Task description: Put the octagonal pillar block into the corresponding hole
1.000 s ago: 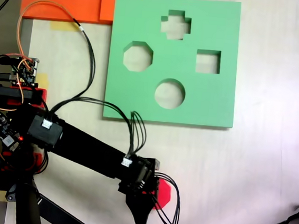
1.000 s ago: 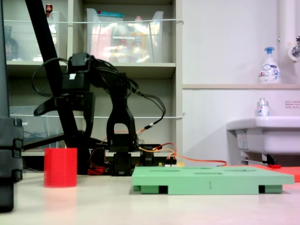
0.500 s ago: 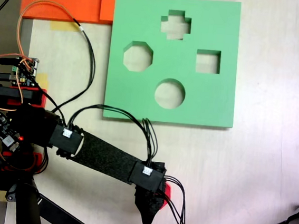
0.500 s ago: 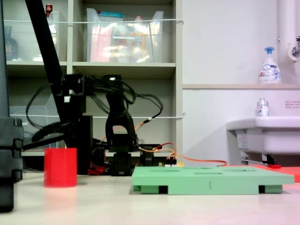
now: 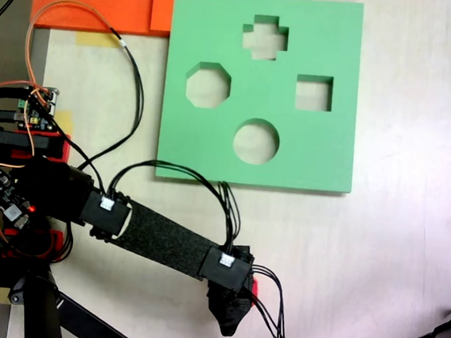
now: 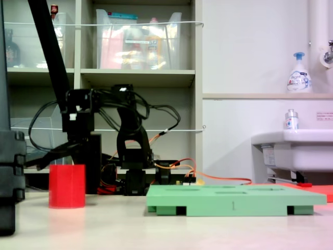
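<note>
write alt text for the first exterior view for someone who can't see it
Seen from above, a black robot arm's gripper hangs over a red block, hiding nearly all of it. Above lies a green foam board with cross, octagon, square and round cutouts, all empty.

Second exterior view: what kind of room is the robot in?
Probably a workroom or lab: a shelf of clear storage bins, a white sink with a soap pump bottle above it.

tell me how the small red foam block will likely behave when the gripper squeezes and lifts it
The small red foam block looks like foam, so probably light and slightly squashy under the gripper. Its flat sides should resist rolling. Standing upright on the table, about as tall as wide, it seems unlikely to tip.
</note>
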Controlling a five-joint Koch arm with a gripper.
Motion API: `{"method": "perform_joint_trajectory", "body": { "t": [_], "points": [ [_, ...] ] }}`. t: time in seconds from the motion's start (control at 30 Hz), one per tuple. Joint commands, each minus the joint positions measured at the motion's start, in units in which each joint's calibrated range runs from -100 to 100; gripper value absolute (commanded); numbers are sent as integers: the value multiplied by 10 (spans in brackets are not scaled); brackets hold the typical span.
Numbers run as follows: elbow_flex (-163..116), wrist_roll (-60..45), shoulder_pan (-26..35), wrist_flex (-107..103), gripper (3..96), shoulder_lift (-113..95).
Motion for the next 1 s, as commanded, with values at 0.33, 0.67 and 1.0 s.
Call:
{"method": "perform_joint_trajectory", "body": {
  "t": [0.33,0.67,1.0],
  "points": [
    [24,-13,-4,28,510,-13],
    [5,-8,-5,-27,441,-25],
    [6,12,5,-41,442,-151]
  ]
}}
